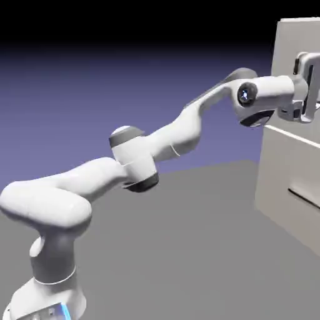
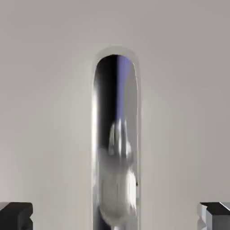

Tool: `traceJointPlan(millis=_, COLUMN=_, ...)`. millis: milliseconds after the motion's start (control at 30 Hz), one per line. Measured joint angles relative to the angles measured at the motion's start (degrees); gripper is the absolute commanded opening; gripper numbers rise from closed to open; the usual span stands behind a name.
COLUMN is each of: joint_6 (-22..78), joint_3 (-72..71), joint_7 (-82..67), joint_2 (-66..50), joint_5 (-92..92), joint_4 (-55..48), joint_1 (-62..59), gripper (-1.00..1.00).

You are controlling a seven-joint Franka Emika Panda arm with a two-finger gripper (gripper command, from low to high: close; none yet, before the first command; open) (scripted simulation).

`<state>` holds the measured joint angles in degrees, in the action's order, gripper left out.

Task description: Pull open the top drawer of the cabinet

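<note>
The cabinet (image 1: 275,181) stands at the exterior view's right edge. Its top drawer (image 1: 292,39) is the upper pale panel, and my gripper (image 1: 309,87) is pressed up against it at the end of the outstretched arm. In the hand view that panel (image 2: 45,99) fills the frame. Its shiny bar handle (image 2: 115,134) runs up the middle. My gripper (image 2: 115,216) straddles the handle. The two dark fingertips (image 2: 15,216) sit at the bottom corners, and a wide gap shows between each one and the bar. The drawer front looks flush with the cabinet.
The lower drawer (image 1: 281,206) sits under the top one, with its own thin dark handle (image 1: 305,189). The grey table (image 1: 187,250) stretches from the robot's base to the cabinet's foot.
</note>
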<state>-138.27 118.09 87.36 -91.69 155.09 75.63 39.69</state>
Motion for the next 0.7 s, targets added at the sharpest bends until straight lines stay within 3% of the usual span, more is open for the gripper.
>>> traceJointPlan(millis=700, joint_6=18.0, joint_3=1.6, joint_7=-7.4, joint_2=-5.8, joint_5=-1.5, joint_4=41.5, joint_1=22.8, gripper=-1.00)
